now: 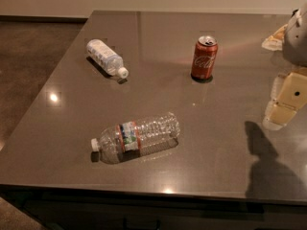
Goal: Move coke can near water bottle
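Five entries. Table [230, 166]: grey, glossy. Water bottle [136, 137]: on its side near the front edge, cap to the left, apparently empty. Gripper [280, 107]: at the right edge, above the table; spread wide. Small bottle [106, 56]: far left, on its side, capped. Coke can [204, 57]: upright, contents hidden — left of and beyond the gripper, well apart from the water bottle.
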### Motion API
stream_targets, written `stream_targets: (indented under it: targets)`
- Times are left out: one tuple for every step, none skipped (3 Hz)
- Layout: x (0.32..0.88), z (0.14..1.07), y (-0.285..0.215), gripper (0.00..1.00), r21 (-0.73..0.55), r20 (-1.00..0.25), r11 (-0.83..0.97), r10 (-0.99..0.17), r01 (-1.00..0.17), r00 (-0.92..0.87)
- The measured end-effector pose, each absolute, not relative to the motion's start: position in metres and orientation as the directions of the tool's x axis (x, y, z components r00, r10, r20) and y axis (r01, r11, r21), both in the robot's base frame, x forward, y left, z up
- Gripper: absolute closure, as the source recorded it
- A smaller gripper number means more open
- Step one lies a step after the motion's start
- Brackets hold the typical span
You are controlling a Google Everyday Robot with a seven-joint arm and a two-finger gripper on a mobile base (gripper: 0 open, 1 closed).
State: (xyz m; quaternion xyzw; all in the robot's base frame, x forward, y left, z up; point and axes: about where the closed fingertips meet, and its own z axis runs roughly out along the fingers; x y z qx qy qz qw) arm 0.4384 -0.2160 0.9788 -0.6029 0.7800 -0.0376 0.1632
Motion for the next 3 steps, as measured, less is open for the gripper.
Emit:
stream_targets:
  targets:
    - [0.454, 0.98, -0.212, 0.0, -0.271, -0.224, 0.284, -0.948, -0.92, -0.226]
    - [0.486, 0.982, -0.206, 0.0, -0.295, -0.264, 0.319, -0.933, -0.901, -0.244]
    - [0.538, 0.985, -0.209, 0.0, -0.335, -0.3, 0.402, -0.903, -0.852, -0.308]
